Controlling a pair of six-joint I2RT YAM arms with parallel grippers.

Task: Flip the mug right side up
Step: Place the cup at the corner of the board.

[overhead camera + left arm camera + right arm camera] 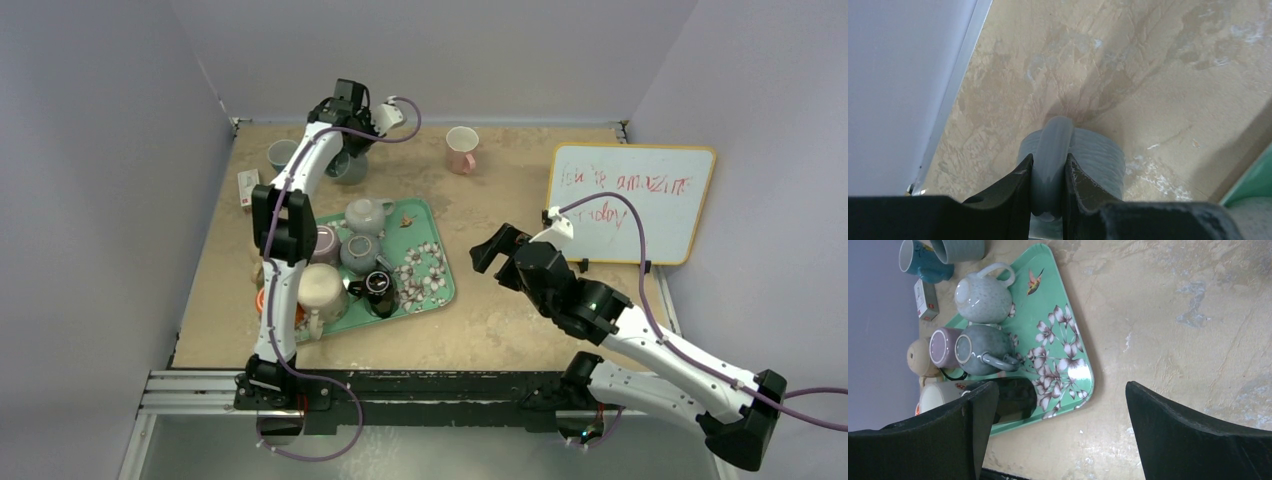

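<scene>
A grey-blue ribbed mug (349, 168) is at the far left of the table, just behind the green tray (437, 290). My left gripper (348, 147) is over it. In the left wrist view the fingers (1015, 187) are shut on the mug's handle (1054, 145), with the ribbed body (1100, 156) beyond it, close to the table. I cannot tell which end of the mug is up. It also shows in the right wrist view (959, 249). My right gripper (490, 250) is open and empty above bare table to the right of the tray (1068, 300).
The tray carries two round mugs, a purple cup (326, 243), a cream mug (321, 290) and a dark pot (379, 288). A teal mug (281, 153) and a small box (247, 185) are far left, a pink mug (461, 149) at the back, a whiteboard (630, 200) on the right.
</scene>
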